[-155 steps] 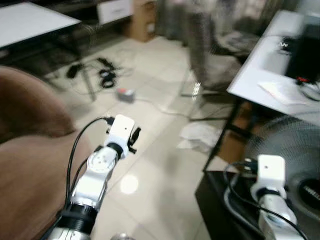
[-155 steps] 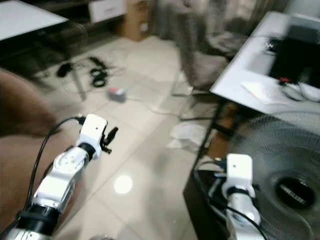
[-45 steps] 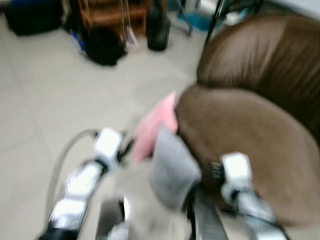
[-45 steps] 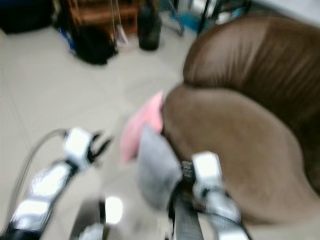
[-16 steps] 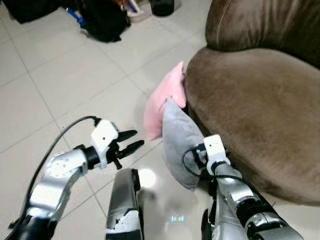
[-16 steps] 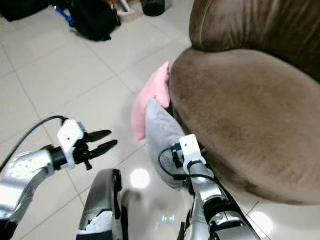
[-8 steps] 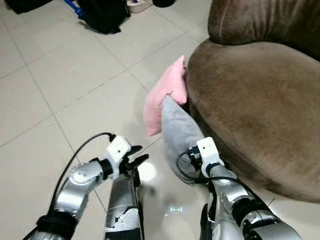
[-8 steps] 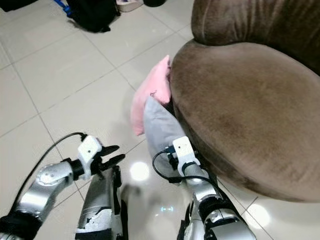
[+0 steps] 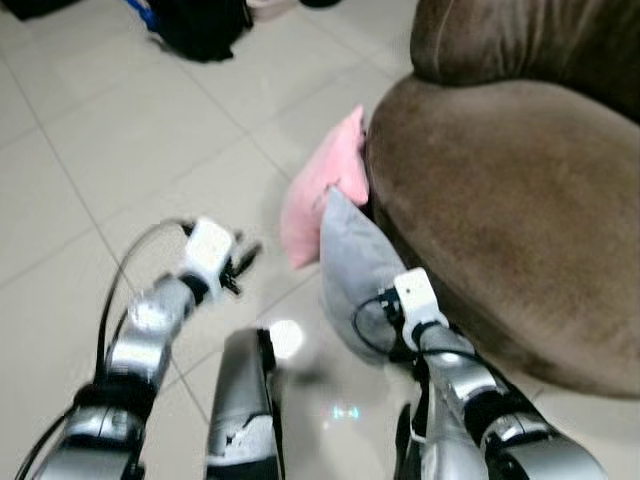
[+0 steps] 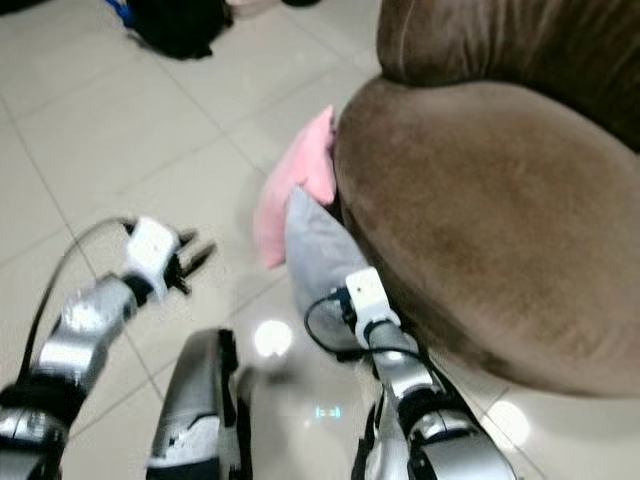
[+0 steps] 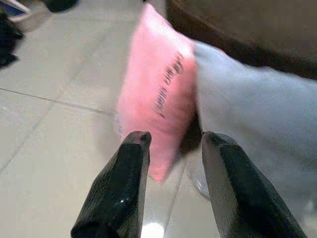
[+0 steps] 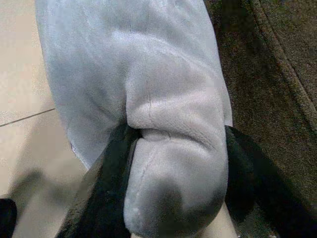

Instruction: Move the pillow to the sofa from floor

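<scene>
A grey pillow (image 9: 350,262) stands on edge on the tiled floor, leaning against the front of the brown sofa (image 9: 500,190). Behind it a pink pillow (image 9: 326,192) leans on the sofa too. In the right wrist view my right gripper (image 12: 178,136) is shut on a bulging fold of the grey pillow (image 12: 148,74), one black finger on each side. My left gripper (image 9: 240,262) hovers open over the floor left of both pillows. In the left wrist view it (image 11: 174,140) points at the pink pillow (image 11: 156,89), a short way off.
A black bag (image 9: 200,25) lies on the floor at the far left. My own legs (image 9: 240,400) show low in the eye views. Pale floor tiles (image 9: 90,160) stretch to the left of the sofa.
My left gripper has moved forward from beside my leg toward the pink pillow. My right gripper stays on the grey pillow. Before that, the view swung from a desk area to the sofa.
</scene>
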Robot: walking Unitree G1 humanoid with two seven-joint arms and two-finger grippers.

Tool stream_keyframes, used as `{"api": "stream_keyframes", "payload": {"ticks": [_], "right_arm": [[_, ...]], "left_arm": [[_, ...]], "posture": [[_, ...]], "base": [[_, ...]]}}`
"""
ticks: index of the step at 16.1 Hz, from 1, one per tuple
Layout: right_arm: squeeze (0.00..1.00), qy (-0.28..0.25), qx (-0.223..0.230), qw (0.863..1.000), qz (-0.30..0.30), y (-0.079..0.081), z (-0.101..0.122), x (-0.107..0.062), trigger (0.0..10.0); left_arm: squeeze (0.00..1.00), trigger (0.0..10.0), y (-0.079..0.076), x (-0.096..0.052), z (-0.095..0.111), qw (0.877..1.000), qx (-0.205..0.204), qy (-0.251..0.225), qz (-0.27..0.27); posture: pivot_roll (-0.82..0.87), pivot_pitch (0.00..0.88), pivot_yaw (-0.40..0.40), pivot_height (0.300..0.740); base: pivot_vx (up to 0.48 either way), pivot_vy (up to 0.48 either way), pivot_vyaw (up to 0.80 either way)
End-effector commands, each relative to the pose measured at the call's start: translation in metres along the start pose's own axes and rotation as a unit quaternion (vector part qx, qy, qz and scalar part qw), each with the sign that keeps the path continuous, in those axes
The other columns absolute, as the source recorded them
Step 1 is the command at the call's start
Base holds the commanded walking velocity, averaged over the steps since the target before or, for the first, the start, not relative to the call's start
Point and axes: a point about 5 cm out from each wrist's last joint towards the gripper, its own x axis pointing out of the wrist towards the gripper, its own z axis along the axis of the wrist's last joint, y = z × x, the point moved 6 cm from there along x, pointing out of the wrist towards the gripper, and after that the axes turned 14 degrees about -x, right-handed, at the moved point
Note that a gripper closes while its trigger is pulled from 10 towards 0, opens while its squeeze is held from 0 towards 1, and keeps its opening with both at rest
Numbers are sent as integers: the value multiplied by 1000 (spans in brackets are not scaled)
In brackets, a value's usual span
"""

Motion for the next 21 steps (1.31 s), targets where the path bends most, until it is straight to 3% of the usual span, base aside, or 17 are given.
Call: {"api": "stream_keyframes", "payload": {"ticks": [1, 2, 4, 5, 6, 8, 12, 17, 19, 21], "right_arm": [[0, 11, 0, 1000, 12, 5, -8, -2, 0], [0, 11, 0, 1000, 12, 4, -8, -2, 0], [0, 12, 0, 1000, 11, 2, -8, -2, 0], [0, 12, 0, 1000, 11, 1, -9, -2, 0], [0, 11, 0, 1000, 12, 1, -9, -2, 0], [0, 10, 3, 1000, 16, 3, -8, -2, 0], [0, 9, 8, 1000, 22, 5, -8, -1, 0], [0, -5, 25, 999, 23, 0, -1, 0, 0], [0, -52, 77, 996, 12, -11, 19, 2, 0], [0, -145, 87, 986, -7, -32, 62, -5, 0]], "left_arm": [[0, 10000, -10, -5, -16, 999, -31, 20, -31], [0, 10000, -17, -6, -18, 998, -32, 24, -54], [0, 10000, -51, -15, -33, 987, -29, 52, -152], [0, 10000, -74, -27, -51, 971, -19, 86, -222], [0, 10000, -79, -31, -59, 966, -12, 100, -237], [0, 10000, -76, -34, -65, 965, 8, 107, -240], [0, 10000, -89, -34, -63, 962, 21, 100, -255], [0, 10000, -94, -29, -67, 964, 16, 93, -249], [0, 10000, -89, -21, -68, 974, 19, 86, -207], [0, 10000, -95, -13, -56, 982, -10, 38, -186]], "posture": [[231, 267, 42, 556], [231, 262, 38, 556], [231, 262, 37, 556], [231, 264, 39, 556], [231, 263, 41, 556], [233, 265, 43, 556], [237, 258, 45, 556], [224, 217, 20, 556], [189, 171, -9, 556], [147, 128, -30, 556]], "base": [[0, 0, 0], [0, 0, 0], [0, 0, 0], [0, 0, 0], [0, 0, 0], [0, 0, 0], [0, 0, 0], [0, 0, 0], [0, 0, 0], [0, 0, 0]]}}
